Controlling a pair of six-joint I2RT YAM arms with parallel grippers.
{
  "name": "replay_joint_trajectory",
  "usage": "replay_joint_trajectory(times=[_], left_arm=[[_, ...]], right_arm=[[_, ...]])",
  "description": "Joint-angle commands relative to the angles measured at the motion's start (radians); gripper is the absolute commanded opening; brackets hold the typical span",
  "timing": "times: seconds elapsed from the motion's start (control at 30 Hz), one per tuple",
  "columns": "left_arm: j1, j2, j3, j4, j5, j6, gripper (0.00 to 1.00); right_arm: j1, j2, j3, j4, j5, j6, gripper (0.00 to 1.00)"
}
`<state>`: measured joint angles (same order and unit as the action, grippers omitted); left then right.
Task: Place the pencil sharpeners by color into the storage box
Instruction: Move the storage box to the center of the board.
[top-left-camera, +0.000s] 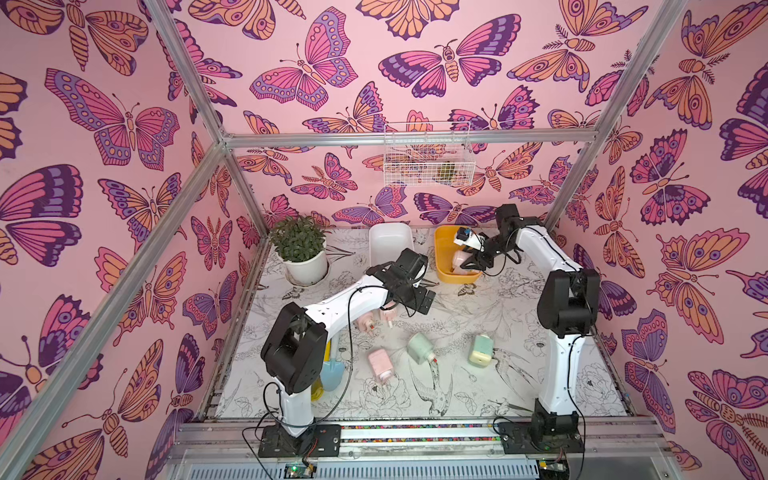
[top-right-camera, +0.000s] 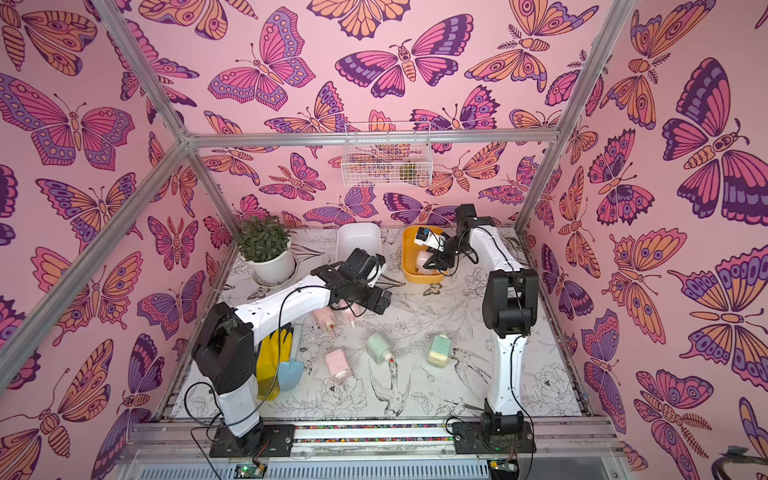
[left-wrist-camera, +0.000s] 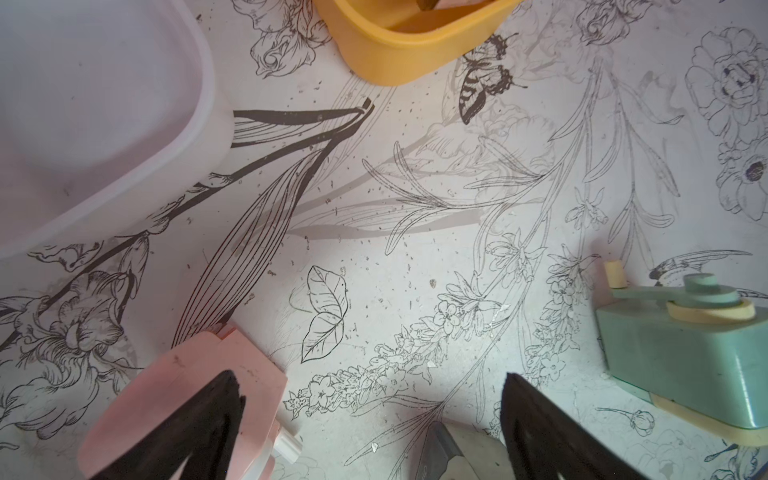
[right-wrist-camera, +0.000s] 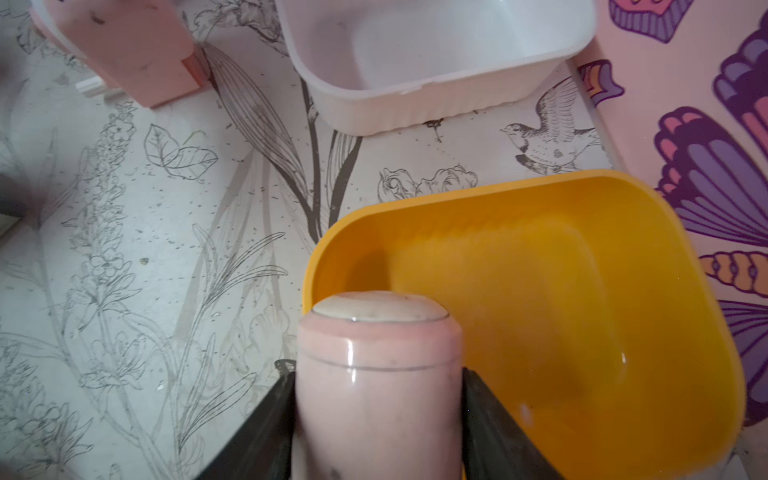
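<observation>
Pink sharpener (right-wrist-camera: 378, 374) clamped in your right gripper (right-wrist-camera: 376, 419) over yellow box (right-wrist-camera: 665, 266) near table's far edge, sorting pinks there. Left gripper (left-wrist-camera: 370, 432) spread wide, empty, above another pink (left-wrist-camera: 174, 399).

You see pale pink sharpeners (top-left-camera: 379, 365) and mint green sharpeners (top-left-camera: 420, 348) with cream bases on a white counter (top-left-camera: 478, 386) printed with black line-drawn flowers and birds. One bin (top-left-camera: 444, 253) is yellow, one tub (top-left-camera: 390, 241) white. The walls (top-left-camera: 104, 166) are pink with purple-orange butterflies. The shovel (top-left-camera: 332, 372) is light blue.
</observation>
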<state>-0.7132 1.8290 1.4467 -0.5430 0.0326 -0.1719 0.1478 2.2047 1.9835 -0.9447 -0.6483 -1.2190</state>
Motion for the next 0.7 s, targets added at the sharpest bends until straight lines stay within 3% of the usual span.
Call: replay_joint_trajectory(times=[0.0, 0.33, 0.5, 0.67], left_arm=[[0.001, -0.041, -0.027, 0.003, -0.033, 0.020, 1.00], [0.001, -0.047, -0.038, 0.008, -0.013, 0.030, 1.00], [0.000, -0.048, -0.042, 0.012, -0.013, 0.029, 1.00], [0.001, -0.044, -0.041, 0.017, 0.010, 0.024, 1.00]], right_arm=[[0.012, -0.001, 0.021, -0.130, -0.029, -0.057, 0.00], [0.037, -0.052, 0.003, -0.349, -0.045, -0.138, 0.00], [0.060, -0.110, -0.095, -0.349, -0.037, -0.167, 0.00], [0.056, -0.120, -0.069, -0.361, -0.023, -0.178, 0.00]])
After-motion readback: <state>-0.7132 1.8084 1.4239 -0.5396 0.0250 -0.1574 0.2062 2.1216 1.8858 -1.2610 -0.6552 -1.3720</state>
